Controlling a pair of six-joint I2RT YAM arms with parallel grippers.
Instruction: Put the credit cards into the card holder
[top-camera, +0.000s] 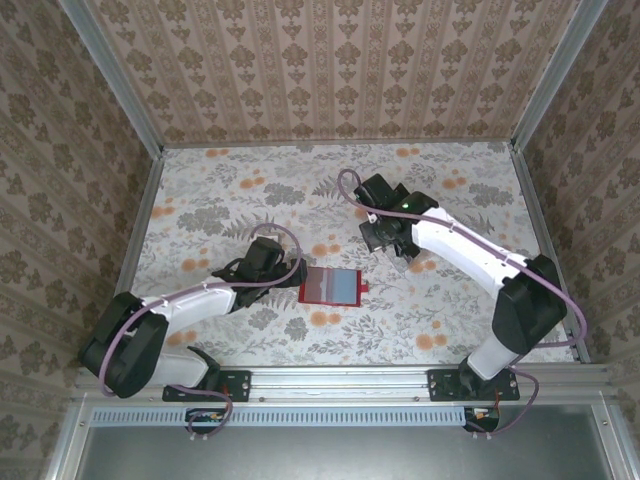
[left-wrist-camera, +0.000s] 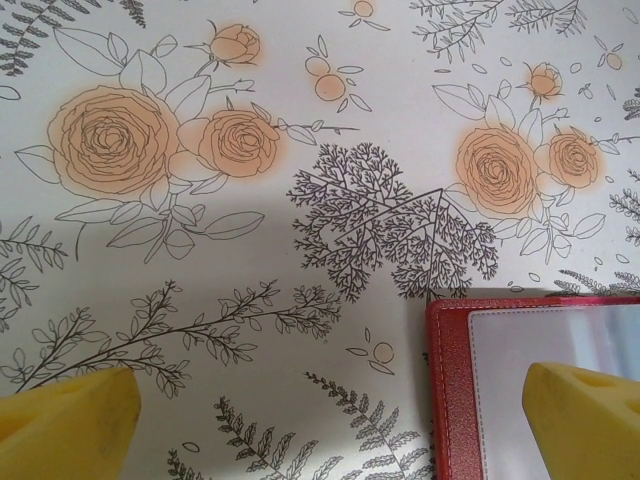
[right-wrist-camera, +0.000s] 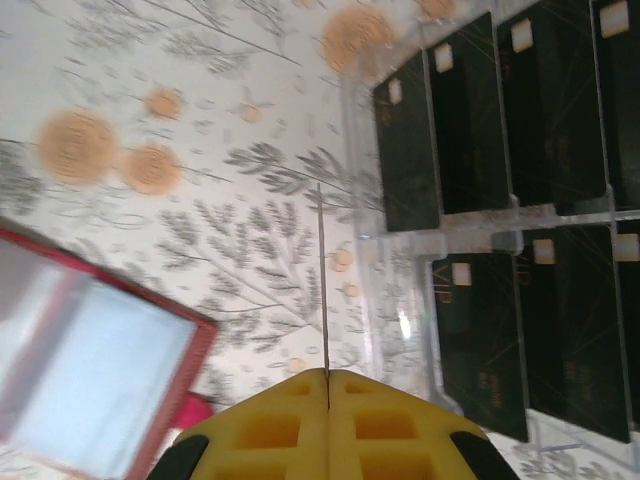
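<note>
Down at the lower left of the top view, the left arm (top-camera: 190, 300) lies low and reaches to the right across the flowery table (top-camera: 250, 190). The left claw (top-camera: 293, 270) stops just beside the left edge of the card holder (top-camera: 330, 286). The card holder lies open and flat in the middle of the frame, red at the rim and grey-blue inside. From the left wrist, the claw's 2 yellow fingers (left-wrist-camera: 70, 425) are far apart. One sits in the lower left corner over the bare table, and the other sits in the lower right corner over the holder's pale inside.

The right arm (top-camera: 470, 250) rises from the lower right, bends at the right side, and stretches up and left. The right claw (top-camera: 385, 238) hangs above and to the right of the card holder. From the right wrist, its 2 fingers are pressed together at the bottom of the frame. They pinch a thin card (right-wrist-camera: 323, 280), seen from its edge as a fine line. The other credit cards (right-wrist-camera: 470, 130) are black with pale marks. They lie in 2 rows in a clear tray (right-wrist-camera: 520, 210) on the right side. The holder's little tab (right-wrist-camera: 195, 410) shows at the lower left.
</note>
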